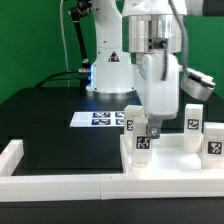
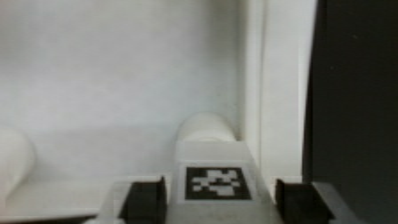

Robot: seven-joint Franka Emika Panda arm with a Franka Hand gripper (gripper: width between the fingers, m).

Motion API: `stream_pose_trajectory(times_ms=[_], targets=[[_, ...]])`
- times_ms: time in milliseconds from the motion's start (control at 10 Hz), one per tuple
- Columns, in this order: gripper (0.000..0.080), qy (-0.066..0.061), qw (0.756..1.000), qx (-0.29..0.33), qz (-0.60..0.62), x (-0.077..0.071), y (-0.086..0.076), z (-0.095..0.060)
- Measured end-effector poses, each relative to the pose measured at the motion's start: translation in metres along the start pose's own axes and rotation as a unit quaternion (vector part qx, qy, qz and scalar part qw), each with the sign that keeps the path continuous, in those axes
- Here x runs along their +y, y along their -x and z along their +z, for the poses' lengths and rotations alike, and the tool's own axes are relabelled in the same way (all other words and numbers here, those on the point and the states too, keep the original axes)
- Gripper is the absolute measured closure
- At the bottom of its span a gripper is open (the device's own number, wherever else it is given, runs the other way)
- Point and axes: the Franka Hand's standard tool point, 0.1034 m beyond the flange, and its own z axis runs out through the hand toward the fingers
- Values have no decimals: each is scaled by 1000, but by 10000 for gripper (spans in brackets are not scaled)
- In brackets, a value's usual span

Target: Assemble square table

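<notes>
Four legs were in my reckoning, and I could pick out three standing upright in the exterior view, all on the white tabletop [image 1: 170, 160] that lay pushed against the border strips [image 1: 60, 182] at the desk's [image 1: 50, 115] front edge, toward the exterior view's right. I judged the strips served as a stop, so the tabletop would not slide while a leg was turned into it.

The claw [image 1: 143, 128] hung straight down over one leg [image 1: 143, 138], and in the wrist view its two fingers [image 2: 143, 197] stood on either side of that leg's [image 2: 214, 165] tagged face, clamped on it as far as I could tell. The leg stood upright with its round end toward the tabletop [image 2: 107, 80], which suited seating or screwing it into a corner hole; the hole itself was hidden from me.

A second leg [image 1: 131, 119] stood just behind the claw, and a third [image 1: 191, 119] stood nearer the exterior view's right. Another tagged white block [image 1: 214, 142] stood at the tabletop's right edge; whether it was a leg I could not tell. The marker board [image 1: 100, 119] lay flat further back on the desk, well apart from the work.
</notes>
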Motion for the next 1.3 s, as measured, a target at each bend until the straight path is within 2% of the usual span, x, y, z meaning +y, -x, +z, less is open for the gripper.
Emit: stream_pose_trajectory(times_ms=[100, 200, 400, 600, 700, 1100, 1200, 1300], targets=[[430, 0, 1000, 0, 0, 0, 1, 0], [430, 0, 1000, 1, -14, 0, 0, -1], [181, -5, 988, 2, -154, 1, -2, -10], [159, -24, 962, 13, -271, 7, -4, -8], [151, -28, 957, 17, -288, 14, -5, -7], [151, -24, 920, 21, -390, 15, -7, -6], [151, -23, 903, 23, -427, 15, -8, -6], [151, -26, 876, 28, -480, 15, -11, -5]])
